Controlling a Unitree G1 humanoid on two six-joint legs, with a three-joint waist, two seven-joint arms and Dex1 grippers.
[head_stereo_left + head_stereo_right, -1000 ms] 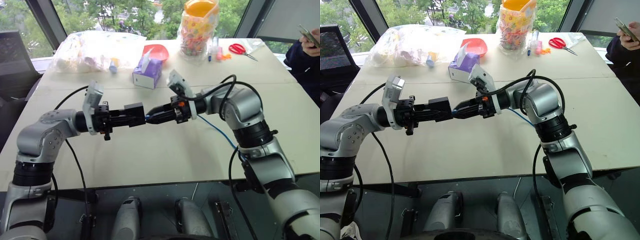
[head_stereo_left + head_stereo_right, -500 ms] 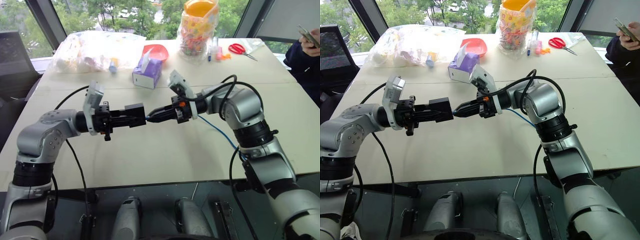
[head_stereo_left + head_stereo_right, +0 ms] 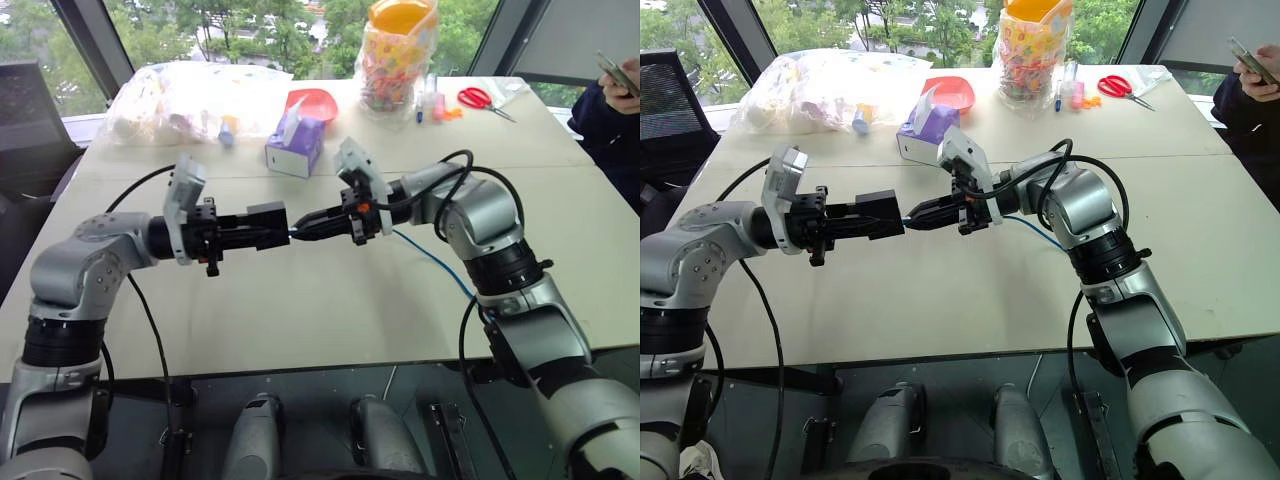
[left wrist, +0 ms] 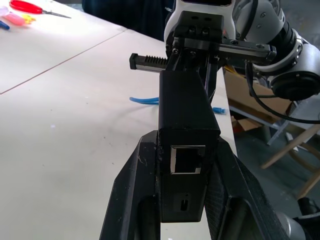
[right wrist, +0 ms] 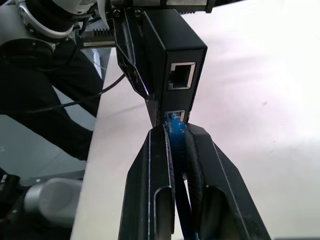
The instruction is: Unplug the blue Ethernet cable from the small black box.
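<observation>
My left gripper (image 3: 264, 229) is shut on the small black box (image 3: 267, 220) and holds it level above the table. In the left wrist view the box (image 4: 187, 110) sits between the two fingers with an empty port facing the camera. The right gripper (image 3: 301, 229) meets the box from the other side. It is shut on the blue Ethernet cable (image 5: 174, 123) right at the plug, which sits at the box's (image 5: 172, 45) lower port. From there the cable (image 3: 432, 262) trails under my right arm and across the table to its near edge.
At the back of the table (image 3: 300, 310) stand a purple tissue box (image 3: 295, 148), a red bowl (image 3: 312, 102), a clear bag of items (image 3: 190, 95), a candy jar (image 3: 400, 55) and red scissors (image 3: 485, 100). A person (image 3: 610, 105) sits at the far right.
The right gripper's fingers have closed onto the blue cable at the plug. Both hands have stayed at the same spot, with the box still in the left gripper.
</observation>
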